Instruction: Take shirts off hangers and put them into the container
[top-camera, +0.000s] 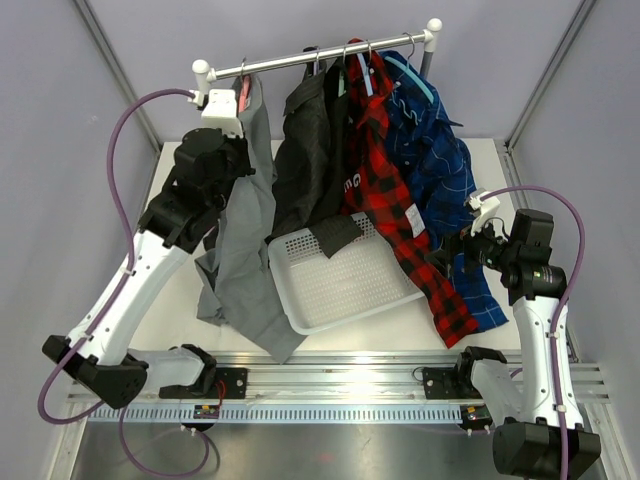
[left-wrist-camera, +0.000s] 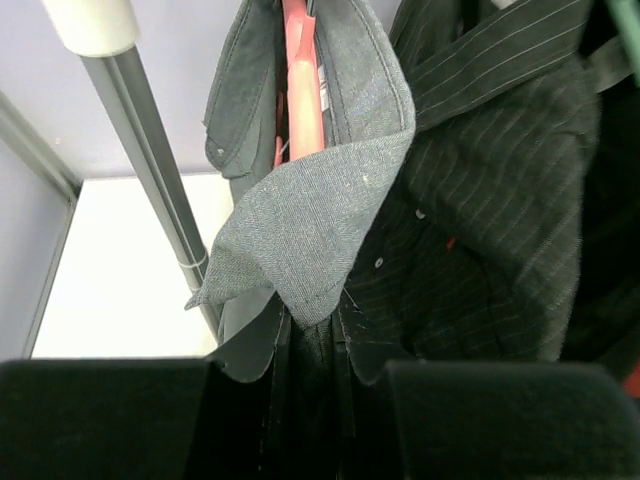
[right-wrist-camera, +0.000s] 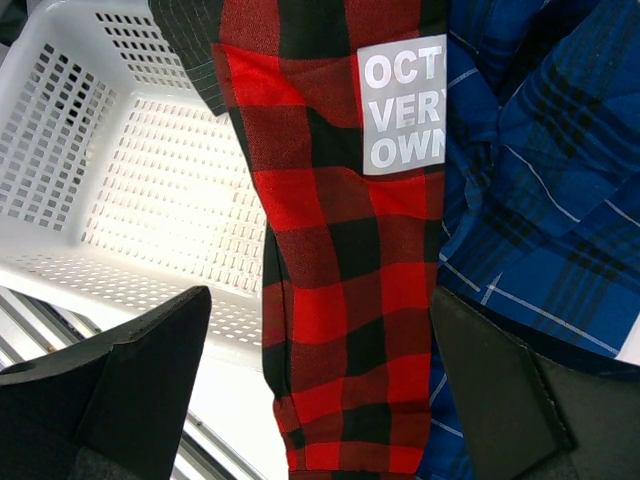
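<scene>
With our left gripper (left-wrist-camera: 300, 385) pinched on the grey shirt (left-wrist-camera: 320, 220) under its collar, on the pink hanger (left-wrist-camera: 303, 90) at the rail (top-camera: 285, 63), we should slip one shoulder free before lowering it to the white basket (right-wrist-camera: 60, 150), while our right gripper (right-wrist-camera: 320, 400) hangs spread wide beside the red plaid sleeve (right-wrist-camera: 330, 250).

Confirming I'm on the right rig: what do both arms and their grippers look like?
Left arm and right arm match: white links, black joints and bases, a purple cable looping to each wrist, a white camera mount there. Left gripper and right gripper have broad matte-black fingers.
</scene>
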